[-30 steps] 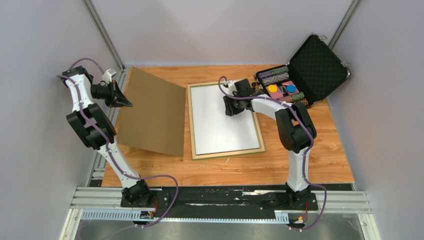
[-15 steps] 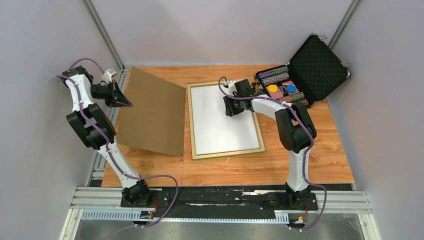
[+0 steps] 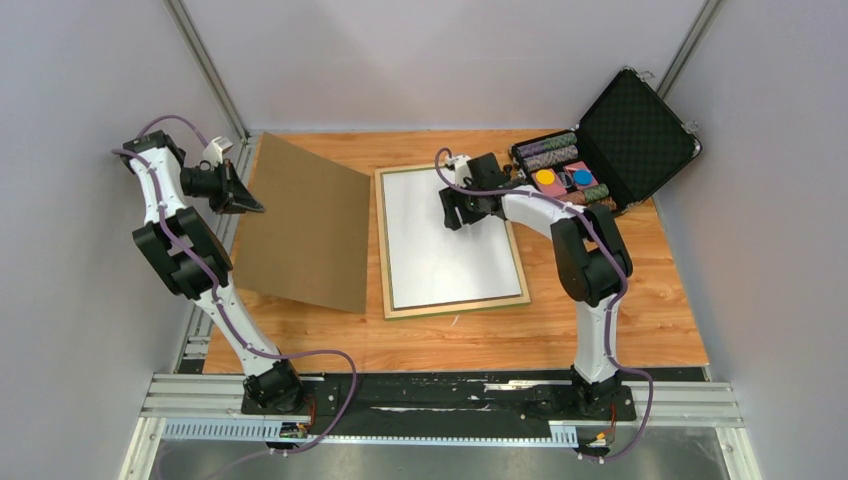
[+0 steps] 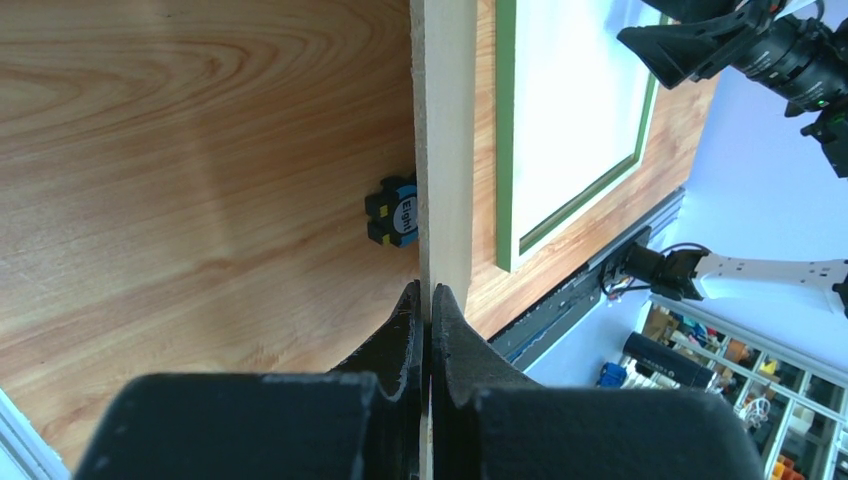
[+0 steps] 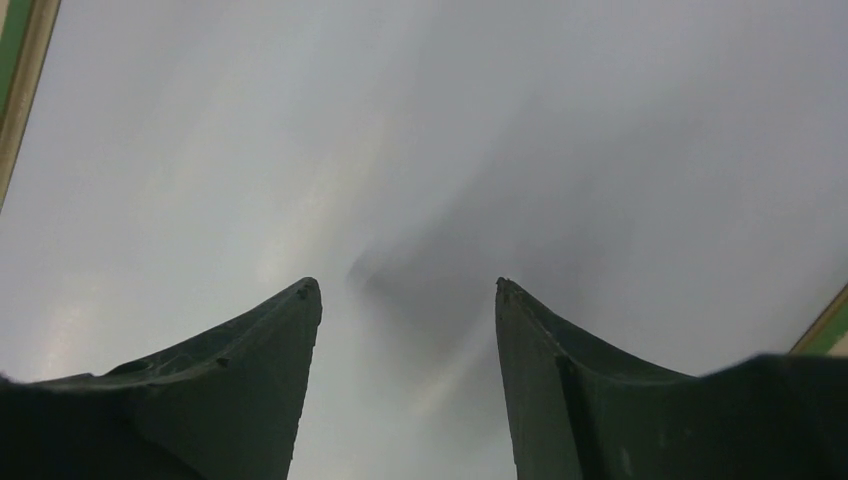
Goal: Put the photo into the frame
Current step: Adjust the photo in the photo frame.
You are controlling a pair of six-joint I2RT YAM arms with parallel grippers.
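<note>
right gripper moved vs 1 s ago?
Yes. The right gripper shifted slightly left across the frame, away from the open case; its fingers spread apart.

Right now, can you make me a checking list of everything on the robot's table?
Surface: light wooden tabletop, its grain showing.
Job's things: thin green-and-pale rectangular wooden frame lies flat; large white rectangular sheet lies inside it, picture side not visible.
Clutter: plain brown rectangular board, tilted up; open black case of coloured chips at the far right; small blue-and-black round item by the board's edge.
Grippers: left tool shut on the brown board's edge; right tool open over the white sheet, holding nothing.
Cables: purple cables run along both arms, looping near the bases.
Surroundings: pale grey walls; metal rails at the near edge.
</note>
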